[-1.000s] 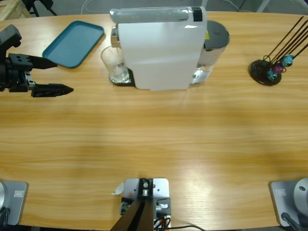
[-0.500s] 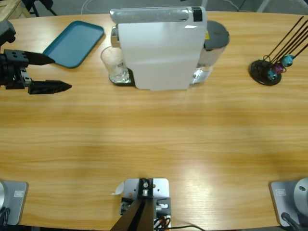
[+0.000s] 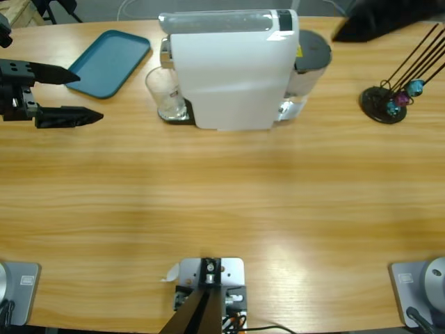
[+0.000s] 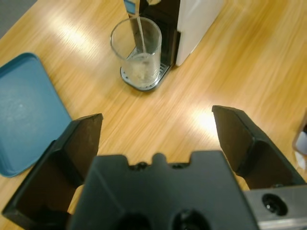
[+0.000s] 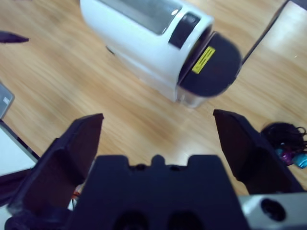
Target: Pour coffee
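A clear glass (image 4: 136, 55) stands on the drip plate under the spout of the white coffee machine (image 3: 229, 69). A thin pale stream runs down into the glass, and a shallow layer of pale coffee (image 4: 140, 73) lies at its bottom. My left gripper (image 4: 156, 117) is open and empty, level with the glass (image 3: 165, 94) but well to the left of it. In the high view the left gripper (image 3: 80, 94) sits near the table's left edge. My right gripper (image 5: 158, 117) is open and empty, high above the table, to the right of the machine (image 5: 144, 38).
A teal tray (image 3: 108, 61) lies at the back left, between the left gripper and the machine. A black capsule stand (image 3: 386, 103) with coloured capsules is at the right. A dark blurred shape (image 3: 375, 21) of the right arm shows at the top right.
The left gripper has drifted slightly toward the back and left, jaws still apart. A dark arm shape has come into the high view's top right corner.
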